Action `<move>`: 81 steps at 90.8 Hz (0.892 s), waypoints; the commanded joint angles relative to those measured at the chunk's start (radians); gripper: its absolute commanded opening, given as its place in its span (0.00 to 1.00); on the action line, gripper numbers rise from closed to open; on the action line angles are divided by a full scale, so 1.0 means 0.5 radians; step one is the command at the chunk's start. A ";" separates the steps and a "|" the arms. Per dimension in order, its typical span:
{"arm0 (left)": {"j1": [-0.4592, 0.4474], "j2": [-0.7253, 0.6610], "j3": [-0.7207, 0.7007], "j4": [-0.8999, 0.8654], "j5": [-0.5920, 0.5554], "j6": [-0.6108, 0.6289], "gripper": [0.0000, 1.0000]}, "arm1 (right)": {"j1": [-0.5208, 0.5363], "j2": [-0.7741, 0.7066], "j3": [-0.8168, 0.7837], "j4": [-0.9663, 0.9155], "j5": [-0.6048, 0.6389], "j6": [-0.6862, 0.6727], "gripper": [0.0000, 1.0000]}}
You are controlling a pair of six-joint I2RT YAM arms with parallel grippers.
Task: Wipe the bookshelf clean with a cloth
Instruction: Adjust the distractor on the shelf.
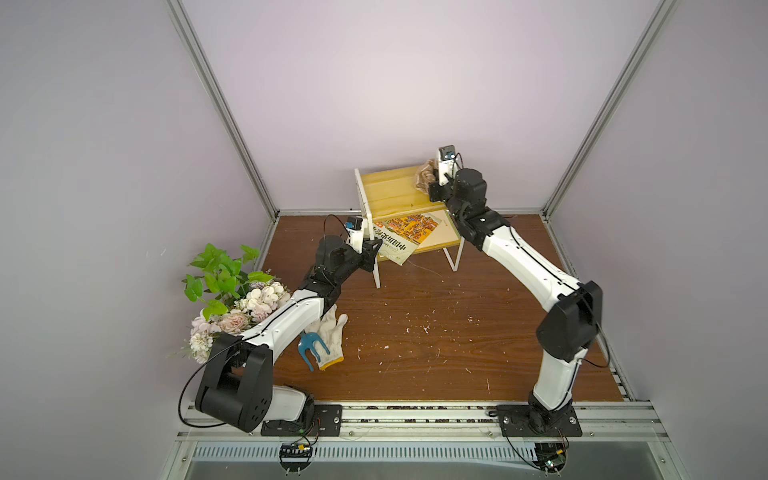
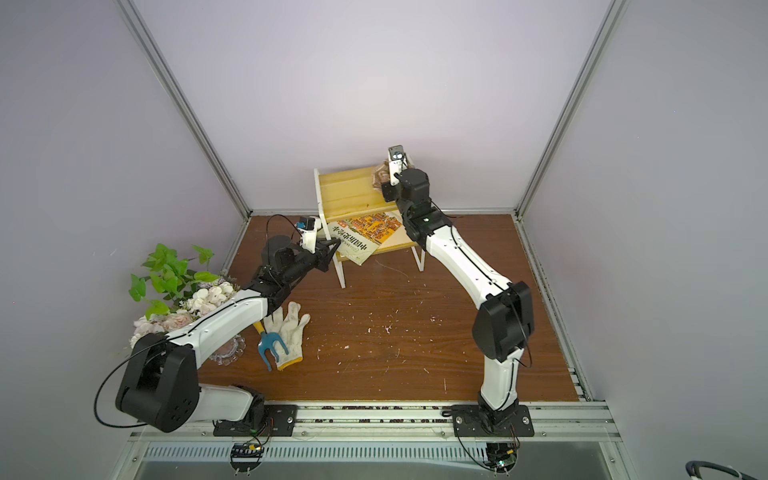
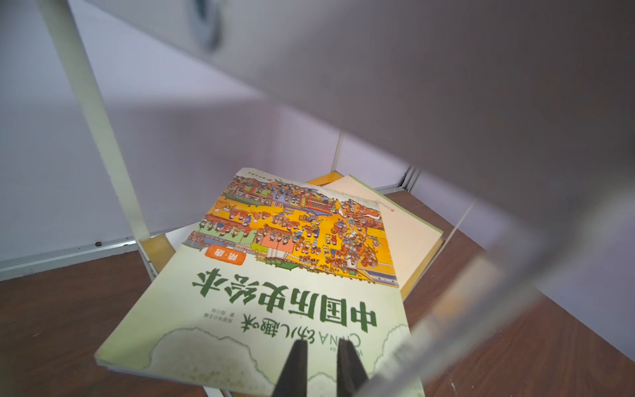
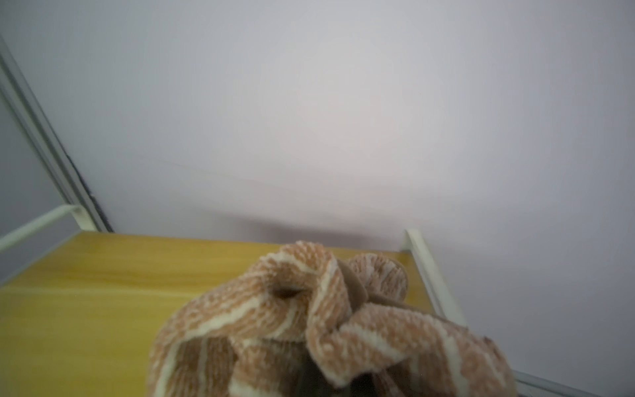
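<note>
The bookshelf (image 1: 390, 189) (image 2: 345, 191) stands at the back of the brown table, white frame with two yellow boards. The cloth (image 1: 424, 176) (image 4: 292, 319), tan with pale stripes, is bunched on the top board's (image 4: 86, 292) right rear corner. My right gripper (image 1: 431, 187) is shut on it, fingers buried in the folds. A picture book (image 1: 409, 232) (image 3: 292, 275) lies skewed on the lower board, overhanging its near-left corner. My left gripper (image 1: 376, 245) (image 3: 322, 343) is over that corner, with a narrow gap between its fingers and nothing in it.
A cream book (image 3: 409, 233) lies under the picture book. A white glove (image 1: 330, 336) and a blue hand rake (image 1: 309, 347) lie near the left arm, beside a bouquet (image 1: 232, 299). White crumbs (image 1: 426, 328) dot the table. Walls stand close behind the shelf.
</note>
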 commanded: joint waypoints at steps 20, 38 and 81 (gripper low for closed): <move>0.023 0.069 -0.025 0.048 0.057 -0.081 0.01 | 0.235 0.645 1.246 -0.702 -0.106 -0.128 0.00; 0.023 0.088 -0.036 0.072 0.061 -0.075 0.01 | -0.114 0.626 0.915 -0.546 0.467 0.101 0.00; 0.023 0.021 -0.080 0.055 0.041 -0.037 0.01 | 0.111 0.290 0.930 -0.858 -0.927 -0.318 0.00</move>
